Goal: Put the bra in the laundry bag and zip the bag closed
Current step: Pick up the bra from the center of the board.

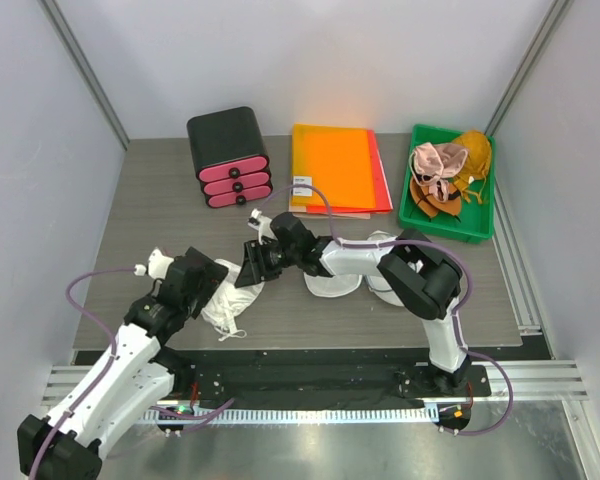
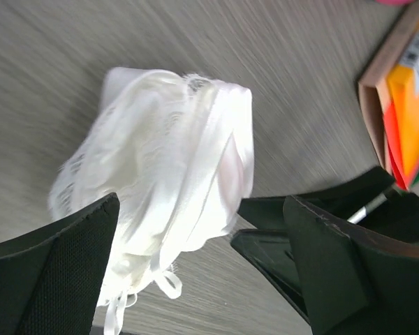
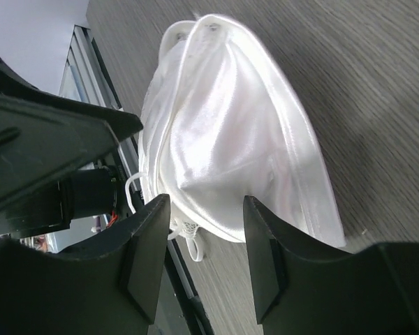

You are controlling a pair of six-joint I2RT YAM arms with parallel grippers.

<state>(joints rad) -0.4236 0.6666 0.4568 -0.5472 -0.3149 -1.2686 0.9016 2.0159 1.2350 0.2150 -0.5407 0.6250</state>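
While the left gripper (image 2: 202, 202) stands spread wide, the bra (image 2: 174, 174) lies bunched on the table (image 2: 91, 63) between its two fingers. The right gripper (image 3: 206, 202) points at it from the opposite side. Its fingers are partly apart with the bra's satin edge between the tips (pinching or only around it: cannot tell). In the top view the bra sits left of centre near the table's front edge, outside the laundry bag (image 1: 332, 285). That bag lies just right of it, white and partly hidden under the right arm. A black drawer box (image 1: 228, 155), orange folders (image 1: 335, 165) and a green bin (image 1: 448, 232) line the back.
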